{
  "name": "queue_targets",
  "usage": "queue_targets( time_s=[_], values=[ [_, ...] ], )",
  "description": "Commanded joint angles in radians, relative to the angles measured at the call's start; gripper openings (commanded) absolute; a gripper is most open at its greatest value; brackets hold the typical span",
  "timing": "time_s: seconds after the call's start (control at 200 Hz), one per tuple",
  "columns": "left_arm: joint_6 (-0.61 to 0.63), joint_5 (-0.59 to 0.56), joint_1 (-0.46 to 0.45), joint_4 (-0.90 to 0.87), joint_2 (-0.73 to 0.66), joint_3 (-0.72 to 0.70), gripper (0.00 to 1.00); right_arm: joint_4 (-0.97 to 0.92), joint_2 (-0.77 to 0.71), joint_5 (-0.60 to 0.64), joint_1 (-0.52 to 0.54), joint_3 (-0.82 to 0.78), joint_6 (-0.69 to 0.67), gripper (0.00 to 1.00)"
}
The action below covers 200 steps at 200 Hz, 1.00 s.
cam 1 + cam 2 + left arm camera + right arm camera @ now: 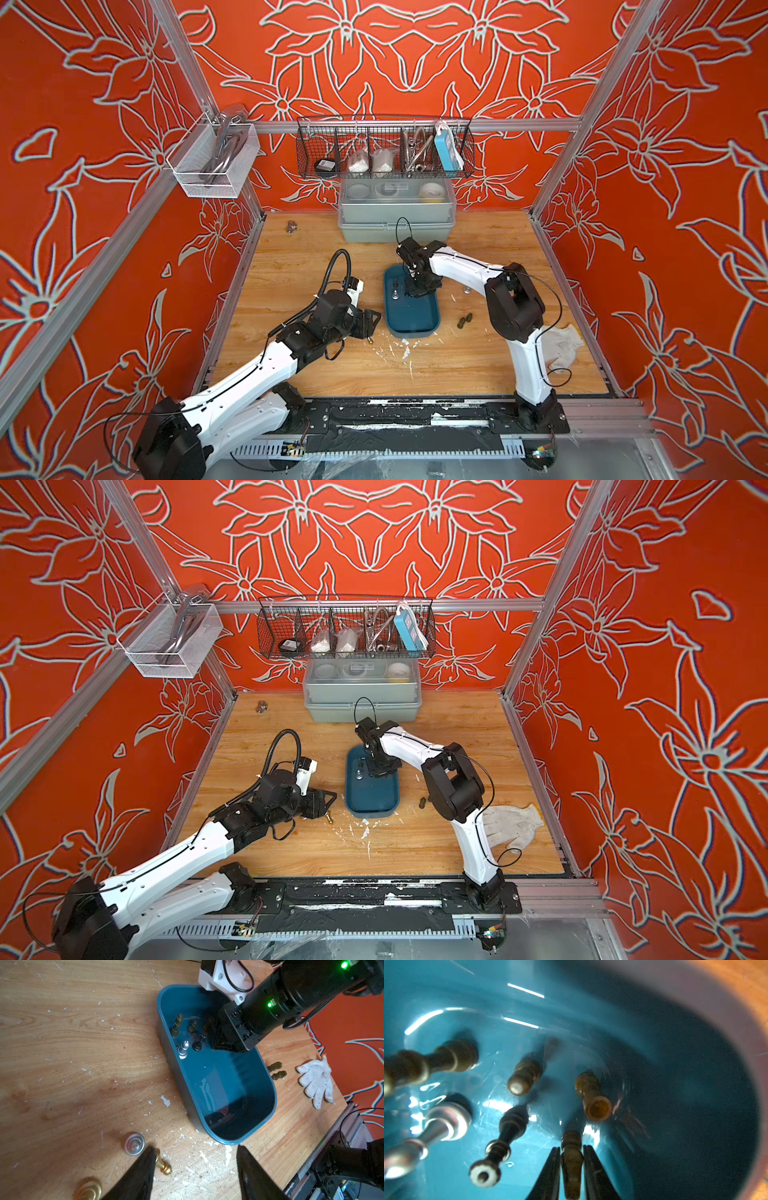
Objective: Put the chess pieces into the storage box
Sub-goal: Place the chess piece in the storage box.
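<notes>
The teal storage box [411,330] [272,1084] sits mid-table. Several chess pieces stand inside it at its far end, among them a silver one [184,1049] and dark ones [177,1024]. My right gripper [415,291] [571,1147] reaches down into the box, its fingers close on either side of an upright dark brown piece [571,1159]. My left gripper [372,322] [195,1147] hangs open just left of the box, with nothing between its fingers. A gold piece [164,1165] lies beside one finger. A silver piece [134,1144] and another gold one [88,1190] stand nearby. Two dark pieces [464,320] lie right of the box.
A grey-green lidded box [395,216] stands at the back under a black wire basket [384,149]. A white glove [561,345] lies at the right edge. A brown metal fitting [291,226] sits at the back left. White flakes [405,351] litter the wood before the storage box.
</notes>
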Motion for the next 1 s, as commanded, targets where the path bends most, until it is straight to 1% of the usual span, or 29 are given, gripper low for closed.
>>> queue_targets(
  time_s=[0.0, 0.07, 0.2, 0.27, 0.32, 0.355, 0.42, 0.515, 0.575, 0.676, 0.701, 0.811, 0.881, 0.996],
  values=[
    [0.004, -0.014, 0.007, -0.005, -0.013, -0.01, 0.62, -0.001, 0.0, 0.017, 0.006, 0.019, 0.003, 0.26],
    [0.003, -0.015, 0.007, -0.007, -0.011, -0.007, 0.62, 0.001, 0.002, 0.017, 0.006, 0.024, 0.0, 0.28],
    [0.004, -0.019, 0.008, -0.016, -0.013, -0.002, 0.62, -0.006, 0.003, 0.023, 0.006, 0.031, -0.001, 0.36],
    [0.0, -0.026, 0.007, -0.023, -0.016, 0.002, 0.62, -0.008, -0.007, 0.028, 0.006, 0.029, -0.003, 0.39],
    [-0.025, -0.051, 0.015, -0.064, -0.013, 0.022, 0.62, -0.01, -0.019, 0.03, 0.006, 0.026, -0.005, 0.4],
    [-0.05, -0.058, 0.033, -0.108, -0.006, 0.046, 0.62, -0.013, -0.029, 0.032, 0.006, 0.025, -0.006, 0.41],
    [-0.061, -0.009, 0.082, -0.166, 0.006, 0.086, 0.61, -0.014, -0.056, 0.035, 0.006, 0.016, -0.008, 0.42],
    [-0.072, 0.004, 0.134, -0.259, 0.013, 0.142, 0.61, -0.016, -0.104, 0.031, 0.006, 0.004, -0.011, 0.45],
    [-0.068, -0.007, 0.154, -0.324, 0.025, 0.18, 0.61, -0.011, -0.139, 0.024, 0.009, -0.012, -0.017, 0.46],
    [-0.054, -0.044, 0.172, -0.437, 0.055, 0.247, 0.61, 0.003, -0.208, 0.002, 0.012, -0.047, -0.03, 0.47],
    [-0.05, -0.054, 0.174, -0.462, 0.097, 0.261, 0.61, 0.005, -0.228, -0.002, 0.013, -0.054, -0.032, 0.48],
    [-0.043, -0.067, 0.182, -0.529, 0.156, 0.3, 0.61, 0.055, -0.332, -0.033, 0.017, -0.12, -0.049, 0.49],
    [-0.044, -0.057, 0.183, -0.541, 0.179, 0.31, 0.6, 0.14, -0.428, -0.059, 0.016, -0.206, -0.059, 0.5],
    [-0.048, -0.046, 0.183, -0.545, 0.2, 0.32, 0.59, 0.32, -0.618, -0.081, 0.018, -0.38, -0.082, 0.55]
  ],
)
